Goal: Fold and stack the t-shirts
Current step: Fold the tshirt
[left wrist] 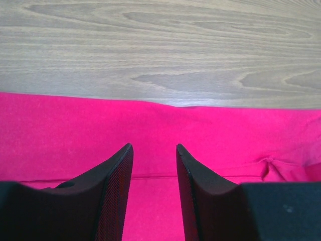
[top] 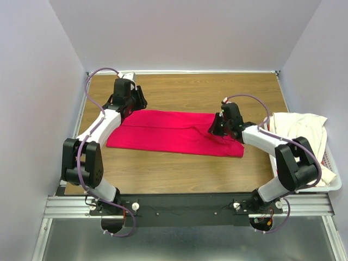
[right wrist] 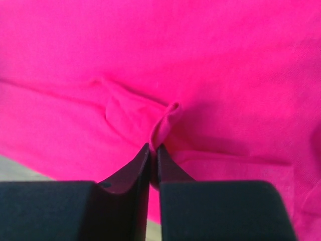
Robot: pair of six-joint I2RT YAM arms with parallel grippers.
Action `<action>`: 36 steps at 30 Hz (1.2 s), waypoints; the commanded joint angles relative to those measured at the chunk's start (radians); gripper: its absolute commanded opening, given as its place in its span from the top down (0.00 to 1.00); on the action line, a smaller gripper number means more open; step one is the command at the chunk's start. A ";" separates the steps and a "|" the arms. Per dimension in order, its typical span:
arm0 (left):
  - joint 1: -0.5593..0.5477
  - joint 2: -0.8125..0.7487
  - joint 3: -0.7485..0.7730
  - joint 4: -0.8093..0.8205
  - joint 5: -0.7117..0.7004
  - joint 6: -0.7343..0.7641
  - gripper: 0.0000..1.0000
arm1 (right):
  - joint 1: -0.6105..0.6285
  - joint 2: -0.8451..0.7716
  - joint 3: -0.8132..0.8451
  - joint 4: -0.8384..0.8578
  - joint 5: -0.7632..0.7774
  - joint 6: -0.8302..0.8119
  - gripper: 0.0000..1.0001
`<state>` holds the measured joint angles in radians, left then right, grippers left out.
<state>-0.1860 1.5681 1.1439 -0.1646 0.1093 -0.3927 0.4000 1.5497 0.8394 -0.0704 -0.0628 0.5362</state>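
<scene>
at the right end of the red t-shirt (top: 174, 132) my right claw (right wrist: 153, 147) pinches its cloth; its long axis runs left to my open left claw (left wrist: 154, 146).

Both arms are built alike: the left arm (top: 89, 163), lower left, and the right arm (top: 291, 166), lower right, pair chunky black joint housings with white links. A thin purple cable (top: 103, 69) loops along each. The left pincer (left wrist: 154, 148) has black tapering fingers (left wrist: 118, 191) with mesh-textured inner faces; the right pincer (right wrist: 153, 149) is equally black.
</scene>
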 commanded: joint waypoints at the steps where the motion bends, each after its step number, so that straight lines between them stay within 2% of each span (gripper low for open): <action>1: -0.007 -0.022 -0.012 0.010 0.033 0.009 0.52 | 0.039 -0.037 -0.060 -0.022 -0.019 0.022 0.82; 7: -0.015 -0.017 -0.013 0.011 0.038 0.008 0.53 | 0.106 -0.053 -0.103 -0.023 0.009 0.004 0.61; 13: -0.018 -0.017 -0.015 0.010 0.036 0.011 0.52 | 0.111 -0.152 -0.112 -0.042 0.058 -0.004 0.48; 14: -0.018 -0.017 -0.013 0.010 0.035 0.011 0.53 | 0.109 -0.167 -0.108 -0.048 0.123 -0.002 0.47; 19: -0.018 -0.020 -0.013 0.005 0.032 0.011 0.52 | 0.109 -0.163 -0.050 -0.063 0.210 -0.010 0.48; 22: -0.020 -0.023 -0.016 0.005 0.029 0.011 0.52 | 0.109 -0.053 0.009 -0.063 0.213 -0.009 0.51; 26: -0.023 -0.026 -0.019 0.004 0.024 0.009 0.53 | 0.109 0.048 0.070 -0.069 0.189 -0.018 0.60; 31: -0.029 -0.029 -0.024 0.000 0.020 0.011 0.52 | 0.117 0.040 0.044 -0.075 0.147 -0.028 0.65; 36: -0.033 -0.023 -0.019 0.000 0.024 0.009 0.52 | 0.128 -0.029 -0.028 -0.112 0.127 -0.022 0.65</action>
<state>-0.2119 1.5681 1.1358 -0.1658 0.1249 -0.3927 0.5148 1.5730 0.8608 -0.1318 0.0891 0.5220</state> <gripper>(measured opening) 0.476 0.350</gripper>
